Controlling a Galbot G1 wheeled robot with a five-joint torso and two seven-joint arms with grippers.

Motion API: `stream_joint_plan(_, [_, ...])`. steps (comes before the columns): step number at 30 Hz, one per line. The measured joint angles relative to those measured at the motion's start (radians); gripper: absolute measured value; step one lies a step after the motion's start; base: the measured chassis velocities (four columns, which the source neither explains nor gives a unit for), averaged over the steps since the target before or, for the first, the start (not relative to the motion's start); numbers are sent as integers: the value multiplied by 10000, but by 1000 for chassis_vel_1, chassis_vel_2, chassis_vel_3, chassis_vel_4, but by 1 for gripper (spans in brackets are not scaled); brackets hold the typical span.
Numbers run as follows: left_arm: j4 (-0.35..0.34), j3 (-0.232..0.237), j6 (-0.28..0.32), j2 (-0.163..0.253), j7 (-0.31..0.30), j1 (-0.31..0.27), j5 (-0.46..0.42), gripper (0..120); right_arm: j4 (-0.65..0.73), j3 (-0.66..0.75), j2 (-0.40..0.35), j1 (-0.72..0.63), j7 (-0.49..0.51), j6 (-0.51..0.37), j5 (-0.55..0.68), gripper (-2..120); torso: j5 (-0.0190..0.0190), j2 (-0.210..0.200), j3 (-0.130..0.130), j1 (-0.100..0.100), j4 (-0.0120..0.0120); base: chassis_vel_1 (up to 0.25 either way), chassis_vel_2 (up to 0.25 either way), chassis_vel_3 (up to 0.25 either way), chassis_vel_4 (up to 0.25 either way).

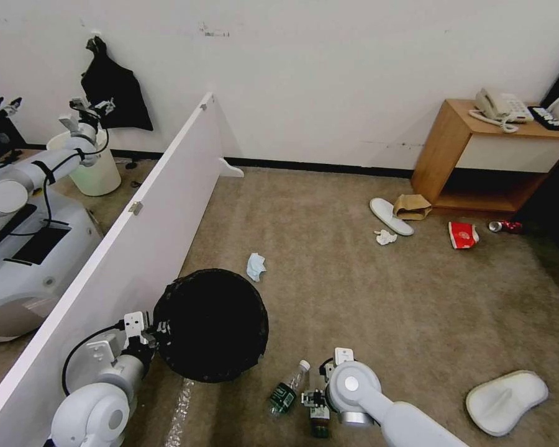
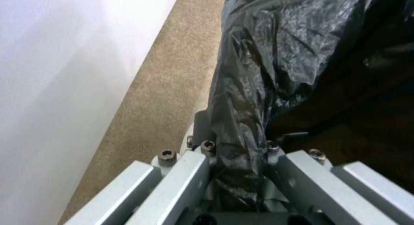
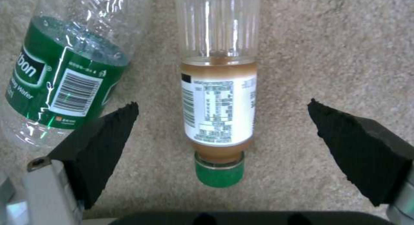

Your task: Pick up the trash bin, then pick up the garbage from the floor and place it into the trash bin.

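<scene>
The trash bin (image 1: 211, 323), lined with a crinkled black bag, hangs just above the carpet at my lower left. My left gripper (image 1: 157, 332) is shut on its rim, and the left wrist view shows the bag (image 2: 276, 57) pinched in that gripper (image 2: 237, 147). My right gripper (image 1: 317, 406) hovers low over the floor, open (image 3: 222, 103). A bottle of brown liquid with a green cap (image 3: 219, 115) lies between its black pads (image 3: 99, 137), untouched. A clear green-labelled bottle (image 3: 64, 79) (image 1: 286, 391) lies beside it.
More garbage lies on the carpet: a light-blue tissue (image 1: 255, 266), a white tissue (image 1: 385, 236), two white slippers (image 1: 391, 215) (image 1: 506, 400), a brown paper bag (image 1: 411, 206), a red cup (image 1: 463, 234) and a red can (image 1: 506, 226). A white partition board (image 1: 124, 236) runs along my left. A wooden nightstand (image 1: 453, 149) stands far right.
</scene>
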Motion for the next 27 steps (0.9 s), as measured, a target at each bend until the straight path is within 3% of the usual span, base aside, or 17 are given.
stream_joint_plan(27, [259, 130, -78, -49, 87, -79, 127, 2, -1425, 166, 571, 151, -824, -88, -1121, 100, 0, -1, 0, 0, 0, 0, 0, 0, 0])
